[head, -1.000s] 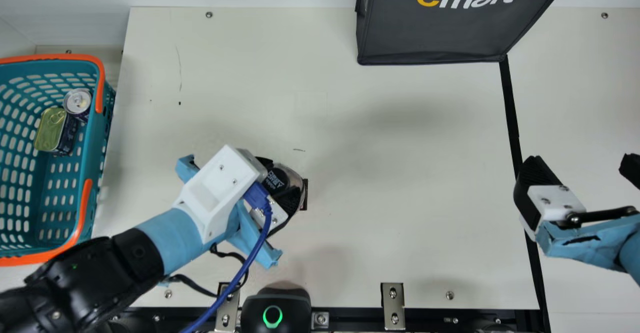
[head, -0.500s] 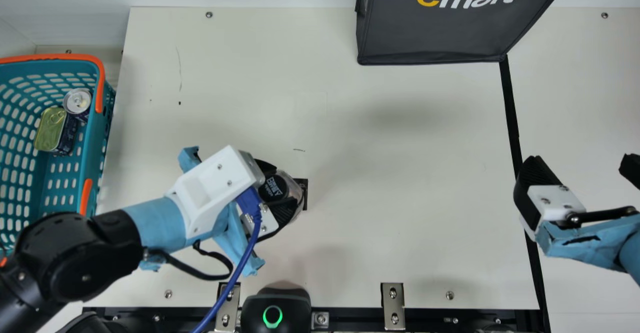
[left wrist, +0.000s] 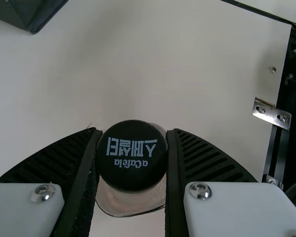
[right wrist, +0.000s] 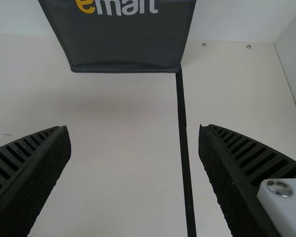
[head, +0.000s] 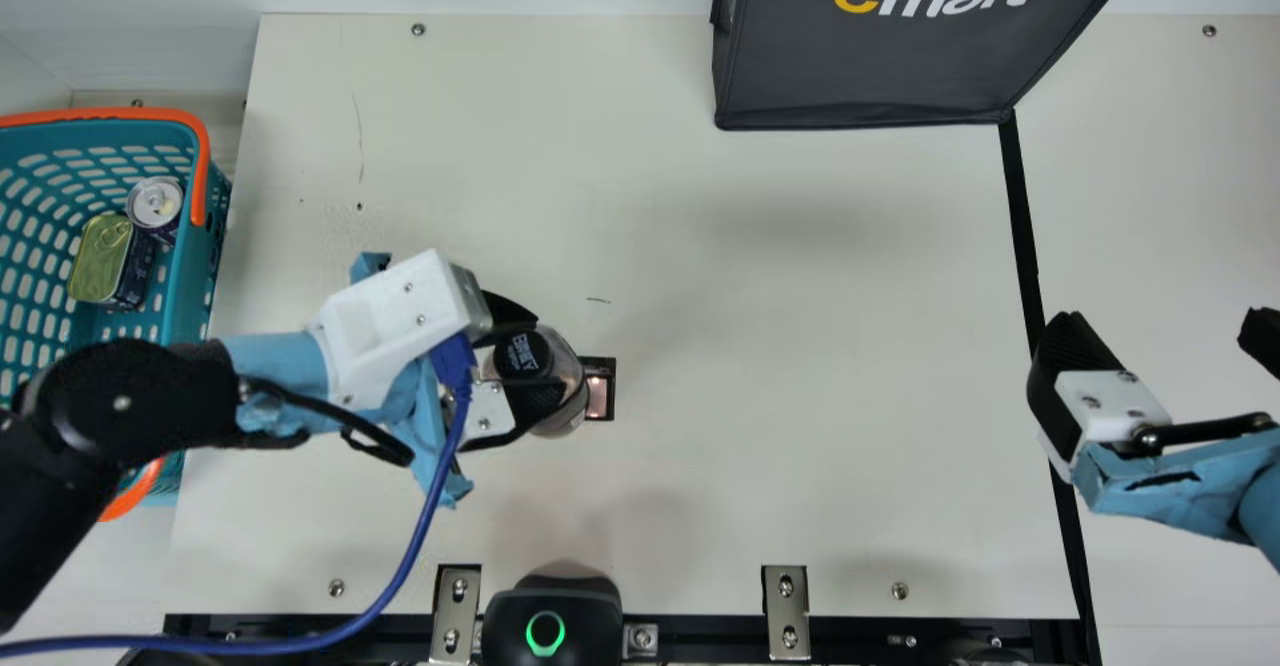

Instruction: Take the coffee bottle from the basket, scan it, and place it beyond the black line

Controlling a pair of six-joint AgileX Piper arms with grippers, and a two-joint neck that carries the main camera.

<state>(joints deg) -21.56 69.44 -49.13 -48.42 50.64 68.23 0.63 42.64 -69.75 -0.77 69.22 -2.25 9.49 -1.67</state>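
1. Cream tabletop spreads between pale walls, with a dark bag at its far side and the black line running down towards the near edge from the bag's corner.

2. At the robot's left sits the basket, holding a round can and a flat tin, presumably kept there as other goods to be handled.

3. The coffee bottle is out of the basket and held at a tilt, just beside a small lit window in the table, on the basket's side of the line. That window is probably the scanner, which would explain the placing; whether the code has been read, I cannot tell.

4. The left gripper is closed on the bottle, a ribbed finger at either side of its black cap. Such a hold leaves the lower body bare, likely so the label can face the light.

5. The right gripper is open and empty by the line, perhaps waiting to take the bottle across. A handover would need care: the smooth, rounded body could slip or tip.
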